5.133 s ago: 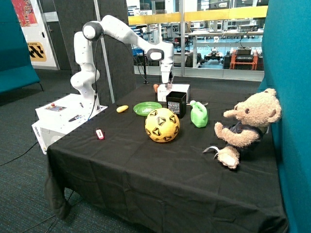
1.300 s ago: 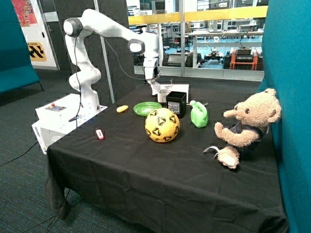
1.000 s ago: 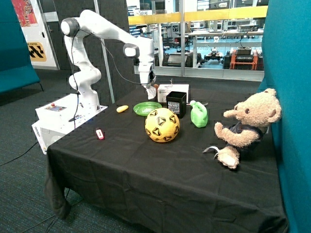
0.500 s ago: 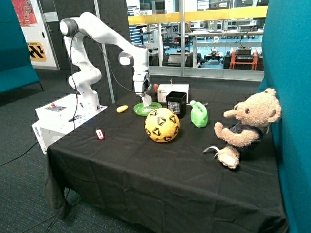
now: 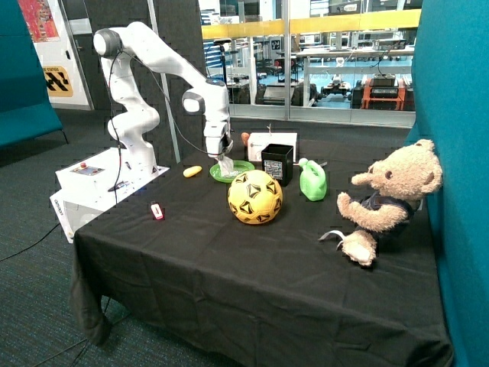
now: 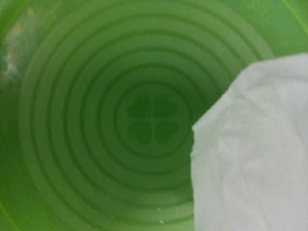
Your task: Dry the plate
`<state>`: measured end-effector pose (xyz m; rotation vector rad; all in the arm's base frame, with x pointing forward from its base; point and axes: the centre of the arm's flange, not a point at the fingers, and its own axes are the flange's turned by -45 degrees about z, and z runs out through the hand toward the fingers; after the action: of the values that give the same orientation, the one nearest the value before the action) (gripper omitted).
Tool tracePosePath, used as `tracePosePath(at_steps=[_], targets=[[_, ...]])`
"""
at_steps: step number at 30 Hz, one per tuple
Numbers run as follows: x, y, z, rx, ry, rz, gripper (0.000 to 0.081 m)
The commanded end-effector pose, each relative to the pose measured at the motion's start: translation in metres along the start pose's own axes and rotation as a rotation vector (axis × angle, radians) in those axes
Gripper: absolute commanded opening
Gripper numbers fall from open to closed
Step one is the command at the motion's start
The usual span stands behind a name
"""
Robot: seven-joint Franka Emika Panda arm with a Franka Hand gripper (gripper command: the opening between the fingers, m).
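The plate sits on the table behind the yellow ball. The jaws pinch a white cloth over it. Rubbing should be gentle, covering every ring.

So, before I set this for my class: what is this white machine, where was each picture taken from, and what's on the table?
The white machine is a robot arm. One picture is from a camera standing apart; the other looks down from the arm's wrist. On the black table lie a green plate, yellow ball, black box, green bottle and teddy bear. Its gripper holds a white cloth over the plate.
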<state>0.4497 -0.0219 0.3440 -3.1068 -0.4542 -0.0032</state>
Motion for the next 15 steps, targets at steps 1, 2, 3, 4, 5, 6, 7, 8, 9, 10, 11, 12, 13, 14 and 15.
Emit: tracePosePath(at_steps=[1, 2, 3, 4, 5, 6, 7, 8, 9, 10, 11, 12, 13, 14, 15], targets=[[-0.009, 0.0, 0.016, -0.0014, -0.0023, -0.028, 0.0], [-0.011, -0.002, 0.017, -0.0014, -0.0023, -0.036, 0.0], [-0.014, -0.003, 0.019, -0.0014, -0.0023, -0.04, 0.0], [-0.016, -0.005, 0.02, -0.0014, -0.0023, -0.041, 0.0], [-0.018, -0.006, 0.021, -0.0014, -0.0023, -0.042, 0.0], [-0.02, -0.007, 0.021, -0.0014, -0.0023, -0.041, 0.0], [-0.021, -0.008, 0.022, -0.0014, -0.0023, -0.042, 0.0], [-0.022, -0.009, 0.022, -0.0014, -0.0023, -0.038, 0.0], [-0.025, -0.01, 0.023, -0.0014, -0.0023, -0.033, 0.0], [-0.028, -0.012, 0.024, -0.0014, -0.0023, -0.031, 0.0], [-0.029, -0.013, 0.025, -0.0014, -0.0023, -0.032, 0.0], [-0.031, -0.014, 0.025, -0.0014, -0.0023, -0.034, 0.0], [-0.032, -0.016, 0.025, -0.0014, -0.0023, -0.037, 0.0], [-0.032, -0.018, 0.026, -0.0014, -0.0023, -0.045, 0.0], [-0.033, -0.02, 0.026, -0.0014, -0.0023, -0.052, 0.0]])
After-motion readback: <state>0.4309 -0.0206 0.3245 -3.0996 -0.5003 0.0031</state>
